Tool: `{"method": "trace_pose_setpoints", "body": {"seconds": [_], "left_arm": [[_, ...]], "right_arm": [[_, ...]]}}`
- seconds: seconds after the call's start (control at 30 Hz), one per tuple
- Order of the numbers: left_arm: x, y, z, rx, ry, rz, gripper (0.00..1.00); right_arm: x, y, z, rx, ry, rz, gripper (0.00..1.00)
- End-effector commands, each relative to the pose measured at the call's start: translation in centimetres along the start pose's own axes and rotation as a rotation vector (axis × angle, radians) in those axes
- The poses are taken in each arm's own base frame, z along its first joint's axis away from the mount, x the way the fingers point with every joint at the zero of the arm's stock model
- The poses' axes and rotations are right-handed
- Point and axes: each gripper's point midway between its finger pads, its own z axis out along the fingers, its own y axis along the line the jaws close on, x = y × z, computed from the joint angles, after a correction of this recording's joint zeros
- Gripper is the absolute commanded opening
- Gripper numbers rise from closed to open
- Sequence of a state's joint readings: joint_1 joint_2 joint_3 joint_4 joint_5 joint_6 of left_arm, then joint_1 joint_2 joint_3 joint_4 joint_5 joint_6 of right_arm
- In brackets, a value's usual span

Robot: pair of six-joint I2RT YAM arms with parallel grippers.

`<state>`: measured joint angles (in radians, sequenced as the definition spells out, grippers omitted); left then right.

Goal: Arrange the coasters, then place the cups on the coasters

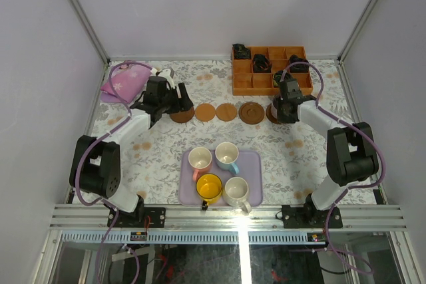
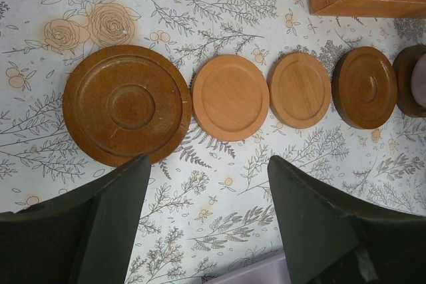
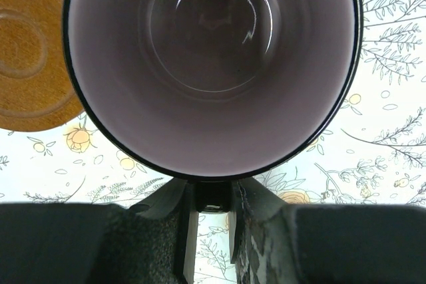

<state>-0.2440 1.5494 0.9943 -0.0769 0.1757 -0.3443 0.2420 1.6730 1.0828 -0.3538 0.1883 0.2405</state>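
Note:
Five brown coasters lie in a row: a dark ringed coaster [image 1: 181, 115] [image 2: 126, 104], two lighter ones [image 2: 230, 98] [image 2: 299, 90], another dark one [image 2: 364, 87] [image 3: 26, 58], and a last coaster [image 2: 405, 81] at the right end. My left gripper [image 1: 174, 101] [image 2: 208, 164] stands open above the leftmost coaster, holding nothing. My right gripper [image 1: 285, 108] [image 3: 212, 201] is shut on the handle of the pale purple cup [image 3: 213, 64], which is over the right-end coaster. Whether the cup rests on it I cannot tell. The cream, pink-handled cup [image 1: 200, 159], blue cup [image 1: 227, 155], yellow cup [image 1: 209, 187] and white cup [image 1: 236, 191] stand on the tray.
The lavender tray [image 1: 254, 164] lies near the front edge, and its corner [image 2: 266, 269] shows below my left fingers. An orange-brown compartment box [image 1: 266, 76] with dark items sits behind the right end of the row. A pink-purple bag [image 1: 123, 83] lies at the back left.

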Motion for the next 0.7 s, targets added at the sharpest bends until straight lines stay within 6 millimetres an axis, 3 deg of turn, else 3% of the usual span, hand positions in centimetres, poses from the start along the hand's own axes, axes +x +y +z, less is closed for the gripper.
{"method": "trace_pose_setpoints", "body": {"seconds": [0.0,0.3,0.67], "left_arm": [[-1.6,-0.6,0.2,0.022,-0.035,0.004,0.72],[-1.4,-0.6,0.2,0.022,-0.028,0.004,0.72],[-1.2,-0.5,0.0,0.02,-0.028,0.007,0.72]], "right_arm": [[-4.3,0.7,-2.3,-0.031,-0.12,0.037,0.0],[-3.7,1.0,-1.7,-0.04,-0.091,0.042,0.01],[-3.1,0.7,-1.5,-0.02,-0.071,0.065,0.43]]}}
